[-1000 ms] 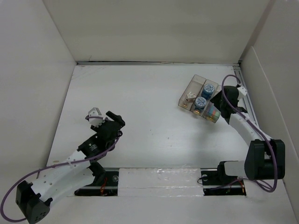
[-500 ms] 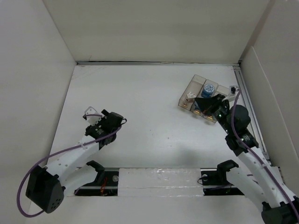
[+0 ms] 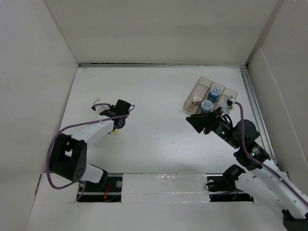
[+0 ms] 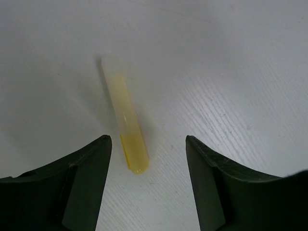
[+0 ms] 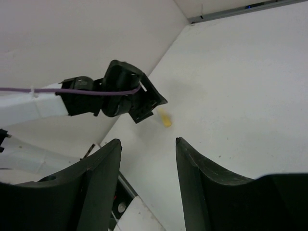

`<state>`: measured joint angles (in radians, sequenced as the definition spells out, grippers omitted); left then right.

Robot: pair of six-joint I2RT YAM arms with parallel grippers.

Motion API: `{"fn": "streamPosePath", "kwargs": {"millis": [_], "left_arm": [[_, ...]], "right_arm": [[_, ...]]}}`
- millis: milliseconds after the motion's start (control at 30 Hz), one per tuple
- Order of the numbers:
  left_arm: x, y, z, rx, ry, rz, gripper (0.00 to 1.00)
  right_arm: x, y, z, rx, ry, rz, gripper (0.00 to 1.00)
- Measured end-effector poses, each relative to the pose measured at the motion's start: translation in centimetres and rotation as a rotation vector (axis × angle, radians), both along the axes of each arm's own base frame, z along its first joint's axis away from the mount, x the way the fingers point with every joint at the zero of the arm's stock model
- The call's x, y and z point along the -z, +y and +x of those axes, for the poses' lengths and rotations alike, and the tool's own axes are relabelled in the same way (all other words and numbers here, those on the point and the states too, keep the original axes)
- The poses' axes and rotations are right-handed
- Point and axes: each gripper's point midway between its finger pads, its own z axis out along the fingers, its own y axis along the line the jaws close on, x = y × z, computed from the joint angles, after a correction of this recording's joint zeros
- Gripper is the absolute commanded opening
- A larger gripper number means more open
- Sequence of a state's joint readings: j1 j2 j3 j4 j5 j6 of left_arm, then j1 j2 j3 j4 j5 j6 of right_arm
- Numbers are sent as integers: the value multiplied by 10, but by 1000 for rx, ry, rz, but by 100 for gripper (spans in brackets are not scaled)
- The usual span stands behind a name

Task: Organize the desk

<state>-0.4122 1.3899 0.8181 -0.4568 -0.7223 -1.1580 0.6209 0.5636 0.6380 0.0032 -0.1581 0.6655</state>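
**Both grippers open and empty over the desk**

The two blue-topped round things (image 3: 211,98) in the clear tray (image 3: 201,84) carry pale marks on top, too small to read.

Since a second ago the right arm has drawn back from the tray's right compartment. The right gripper (image 3: 195,122) now hangs just near of the tray and points left across the desk (image 3: 159,91). The left arm has folded up, its elbow close to the near edge, and the left gripper (image 3: 118,121) has come down closer to the desk. The tray has stayed at the far right of the desk, with a small white and brown piece (image 3: 195,100) in its left compartment.

In the left wrist view the left gripper (image 4: 147,144) points down at the white planks with its fingers (image 4: 82,178) well apart. A short yellow stick (image 4: 129,122) lies flat on the desk between them – touched by neither, its near end just inside the gap.

The right gripper (image 5: 147,144) also stands about half open with nothing between its fingers (image 5: 98,183). Its camera looks across the desk at the left gripper (image 5: 144,103) and the stick beside it.

The desk fills the whole walled space – white panels on three sides.
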Motion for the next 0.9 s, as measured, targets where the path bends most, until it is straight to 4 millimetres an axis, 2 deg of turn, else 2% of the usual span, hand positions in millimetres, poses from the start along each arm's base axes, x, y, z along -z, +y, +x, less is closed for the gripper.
{"fn": "streamPosePath", "kwargs": {"millis": [100, 333, 633, 800, 900], "left_arm": [[12, -1, -3, -1, 42, 4, 58], [19, -1, -8, -5, 60, -7, 58], [41, -3, -18, -7, 123, -19, 50], [57, -2, -19, -12, 152, -16, 42], [57, 1, -15, -22, 140, -14, 24]], "right_arm": [[-2, -1, -8, -12, -12, 0, 55], [-5, -8, -13, 5, -24, 2, 56], [-2, -16, -17, 26, -15, -4, 56], [-6, -22, -19, 52, -28, 5, 56], [-5, -26, -19, 66, -23, -2, 56]]}}
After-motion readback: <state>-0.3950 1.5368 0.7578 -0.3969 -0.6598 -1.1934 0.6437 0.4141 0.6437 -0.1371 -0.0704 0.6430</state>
